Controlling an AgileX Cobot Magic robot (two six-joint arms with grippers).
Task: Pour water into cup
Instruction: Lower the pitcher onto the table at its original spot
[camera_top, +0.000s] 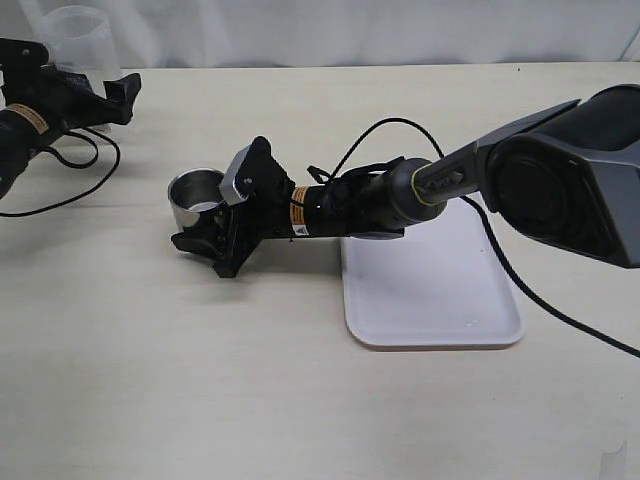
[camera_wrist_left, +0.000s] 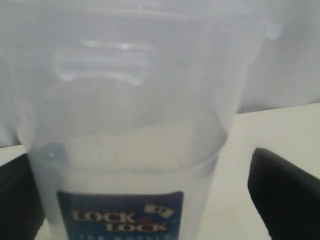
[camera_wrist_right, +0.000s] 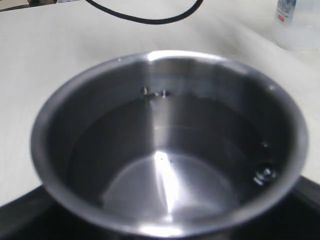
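The cup (camera_top: 190, 212) stands upright on the table (camera_top: 300, 400), between the jaws of the right gripper (camera_top: 195, 222). A black finger lies against each side of its wall, so the gripper is closed on it. The wrist view looks down into the cup, where clear water (camera_wrist_right: 165, 170) covers the bottom, with small bubbles at the wall.

The right arm (camera_top: 400, 195) comes in low and almost level. It reaches across the far side of the tray (camera_top: 440, 290), which lies flat behind the gripper, under the forearm. A black cable (camera_top: 380, 125) loops up over the wrist.

The left gripper (camera_top: 118, 98) is well apart from the cup, by the far edge of the table, and its arm also lies low. Its jaws are wide open around the bottle (camera_wrist_left: 130, 100), which stands upright between them. One finger (camera_wrist_left: 285, 195) is clear of the bottle's wall; the other sits just beside it. A blue label (camera_wrist_left: 120, 215) faces this gripper. How much water the bottle holds I cannot tell.

The table is pale and wood-toned. A white curtain (camera_top: 350, 30) hangs behind it.
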